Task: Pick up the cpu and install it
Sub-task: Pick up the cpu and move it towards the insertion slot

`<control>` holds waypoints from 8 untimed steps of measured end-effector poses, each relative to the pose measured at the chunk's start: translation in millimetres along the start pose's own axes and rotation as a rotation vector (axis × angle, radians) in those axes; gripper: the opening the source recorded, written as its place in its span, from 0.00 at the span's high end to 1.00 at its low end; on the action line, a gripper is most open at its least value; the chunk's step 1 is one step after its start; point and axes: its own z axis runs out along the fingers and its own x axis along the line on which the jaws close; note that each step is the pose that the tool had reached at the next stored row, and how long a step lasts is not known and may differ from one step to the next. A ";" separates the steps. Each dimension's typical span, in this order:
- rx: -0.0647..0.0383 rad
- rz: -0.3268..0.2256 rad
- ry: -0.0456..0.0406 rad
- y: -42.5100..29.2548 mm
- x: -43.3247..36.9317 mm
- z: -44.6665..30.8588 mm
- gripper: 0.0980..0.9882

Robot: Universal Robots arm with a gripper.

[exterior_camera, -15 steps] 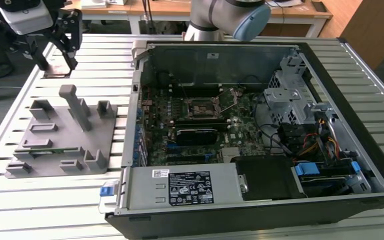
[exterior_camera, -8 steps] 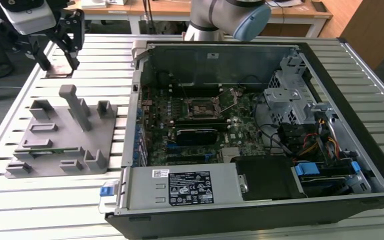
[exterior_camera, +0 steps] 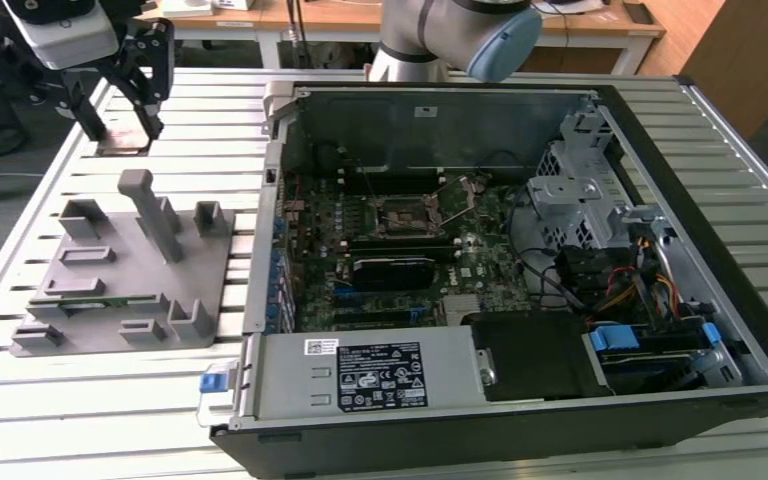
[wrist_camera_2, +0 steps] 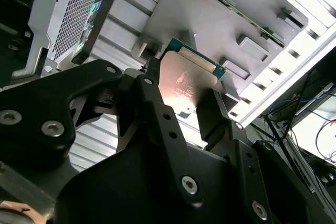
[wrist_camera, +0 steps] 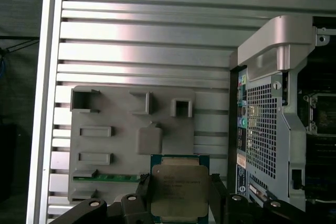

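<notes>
The cpu (wrist_camera: 179, 190), which we judge light, stiff and fragile, best held by its edges: clamped edgewise in the gripper (wrist_camera: 181, 182) above the grey fixture tray (wrist_camera: 105, 114).

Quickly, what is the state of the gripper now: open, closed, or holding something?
Gripper: closed on the small flat square cpu with silver-grey metal top.

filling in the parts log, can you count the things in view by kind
cpu: 1
gripper, shut on the cpu: 1
grey fixture plate: 1
green board strip on it: 1
open computer case: 1
total: 5
</notes>
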 end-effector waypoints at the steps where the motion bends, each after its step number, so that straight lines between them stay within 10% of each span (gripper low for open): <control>1: 0.000 0.000 0.0000 0.0 -0.4 0.0 0.52; 8: 0.000 0.000 0.0000 -0.1 -4.2 0.0 0.52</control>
